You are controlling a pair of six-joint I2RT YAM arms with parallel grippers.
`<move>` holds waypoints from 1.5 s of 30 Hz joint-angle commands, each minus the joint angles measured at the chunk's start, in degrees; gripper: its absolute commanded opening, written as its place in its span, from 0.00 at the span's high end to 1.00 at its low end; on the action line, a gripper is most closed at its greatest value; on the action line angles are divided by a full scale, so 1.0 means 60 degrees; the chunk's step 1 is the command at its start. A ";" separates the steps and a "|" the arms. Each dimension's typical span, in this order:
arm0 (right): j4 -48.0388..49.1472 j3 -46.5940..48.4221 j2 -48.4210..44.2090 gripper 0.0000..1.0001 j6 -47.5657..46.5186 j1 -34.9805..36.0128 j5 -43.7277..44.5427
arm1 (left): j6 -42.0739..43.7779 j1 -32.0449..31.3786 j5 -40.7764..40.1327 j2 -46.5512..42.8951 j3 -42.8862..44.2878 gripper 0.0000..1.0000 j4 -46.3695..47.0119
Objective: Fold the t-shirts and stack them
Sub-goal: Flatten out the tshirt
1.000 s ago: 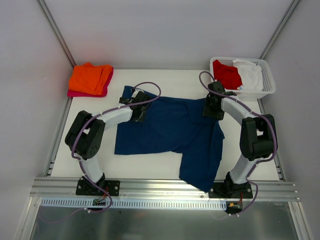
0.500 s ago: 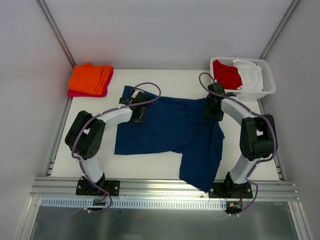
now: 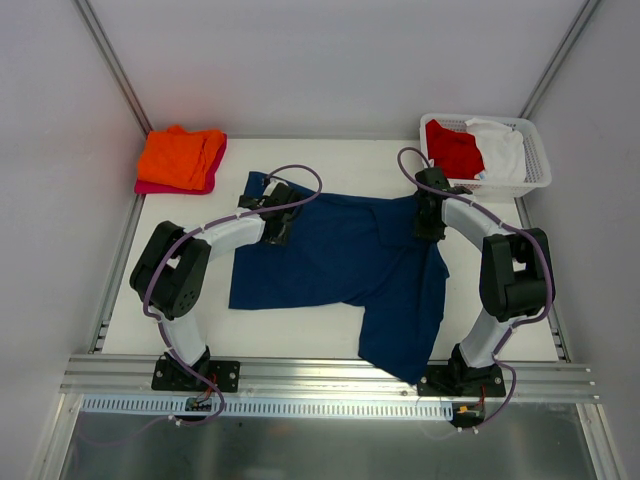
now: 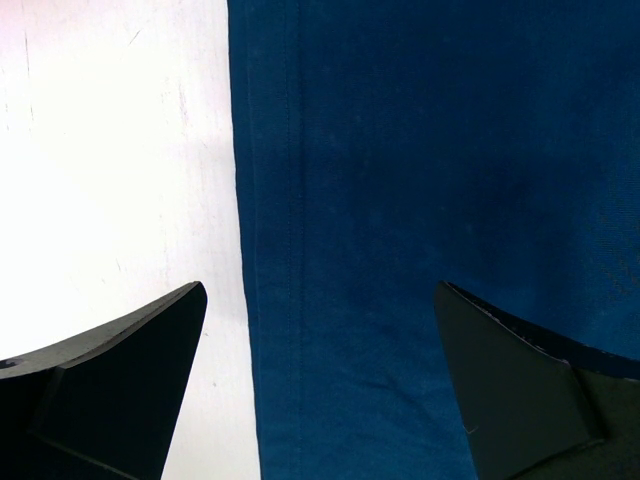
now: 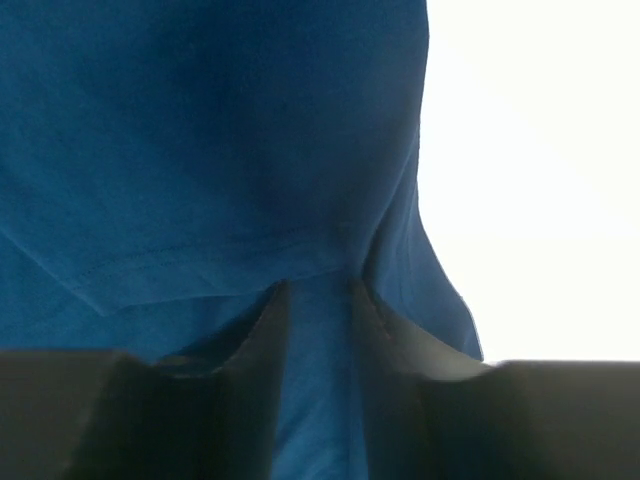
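The navy blue t-shirt point(image 3: 340, 260) lies spread on the white table, with one part hanging toward the near edge. My left gripper point(image 3: 280, 226) hovers over its left hem point(image 4: 270, 250), wide open, one finger over bare table and one over cloth point(image 4: 400, 200). My right gripper point(image 3: 428, 226) is down on the shirt's far right corner. Its fingers point(image 5: 262, 330) are drawn close on a ridge of blue cloth point(image 5: 318, 400), and creases run in to their tips. Folded orange point(image 3: 180, 155) and magenta-pink point(image 3: 165, 187) t-shirts lie stacked at the far left.
A white lattice basket point(image 3: 540, 165) stands at the far right and holds a red t-shirt point(image 3: 452, 147) and a white one point(image 3: 500, 148). Metal frame rails run along the near edge and both sides, with grey walls behind.
The right gripper's jaws have narrowed onto the cloth and its wrist has shifted slightly toward me. The left arm and the shirt's layout look unchanged.
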 commanded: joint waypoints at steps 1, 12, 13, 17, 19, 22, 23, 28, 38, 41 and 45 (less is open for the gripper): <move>-0.0029 0.0048 -0.0287 0.81 0.0093 0.0050 0.0215 | 0.0152 -0.0073 -0.0073 -0.0058 -0.0066 0.01 0.0047; 0.0000 0.0106 -0.0140 1.00 0.0020 0.0021 0.0171 | 0.0152 -0.0073 -0.0058 -0.0190 -0.0227 0.01 0.0091; 0.0000 0.0135 -0.0155 1.00 -0.0024 0.0007 0.0157 | 0.0137 -0.0073 -0.0058 -0.0205 -0.0212 0.01 0.0091; -0.0014 0.0281 -0.0184 1.00 -0.0053 0.0021 0.0127 | 0.0137 -0.0088 -0.0044 -0.0234 -0.0227 0.01 0.0120; -0.0073 0.0544 -0.0097 0.99 -0.0097 -0.0008 0.0069 | 0.0123 -0.0073 -0.0044 -0.0219 -0.0241 0.01 0.0106; -0.0248 0.1143 0.0064 0.99 -0.0170 0.0006 -0.0034 | 0.0123 -0.0088 -0.0029 -0.0234 -0.0270 0.01 0.0120; -0.0307 0.1320 0.0195 1.00 -0.0185 0.0006 -0.0063 | 0.0108 -0.0088 -0.0029 -0.0263 -0.0285 0.01 0.0135; -0.0498 0.2302 0.0635 1.00 -0.0258 0.0006 -0.0312 | 0.0108 -0.0132 0.0015 -0.0322 -0.0285 0.01 0.0121; -0.1098 0.5611 0.3022 1.00 -0.0683 -0.0096 -0.0459 | 0.0006 -0.0629 0.0073 -0.0468 -0.0358 0.01 0.0106; -0.1274 0.6754 0.3900 0.99 -0.0770 -0.0169 -0.0415 | -0.0111 -0.1053 0.0147 -0.0643 -0.0475 0.01 0.0091; -0.1509 0.8263 0.4926 1.00 -0.0873 -0.0374 -0.0356 | -0.0243 -0.1596 0.0044 -0.1068 -0.0710 0.01 0.0076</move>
